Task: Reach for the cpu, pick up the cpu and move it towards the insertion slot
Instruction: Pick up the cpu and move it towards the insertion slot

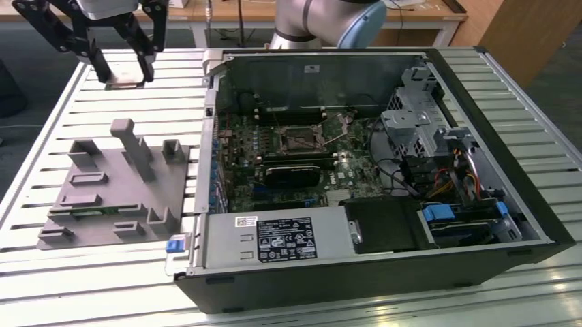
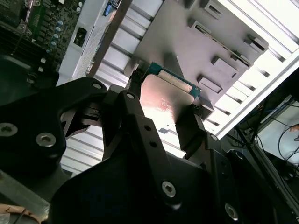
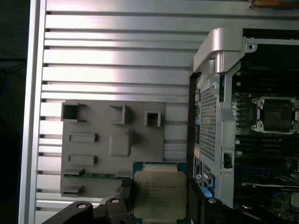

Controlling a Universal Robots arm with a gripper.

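Note:
The cpu (image 3: 160, 186) is a small square chip with a silvery top and a green edge, and my gripper (image 3: 160, 203) is shut on it, one black finger on each side. In the exterior view the gripper (image 1: 125, 68) hangs high at the exterior view's left, beyond the grey fixture (image 1: 118, 191), with the pale cpu (image 1: 125, 83) between its fingers. The second wrist view shows the cpu (image 2: 166, 100) from below, clamped by the gripper (image 2: 167, 93). The insertion slot (image 1: 296, 138) is a black square socket with a metal frame on the green board; it also shows in the first wrist view (image 3: 275, 114).
The open computer case (image 1: 473, 88) lies on the slatted metal table (image 1: 109, 272), to the exterior view's right of the fixture. Its side wall (image 3: 210, 93) stands between the fixture (image 3: 112, 144) and the board. A drive cage (image 1: 414, 122) and cables (image 1: 454, 177) crowd the case's right.

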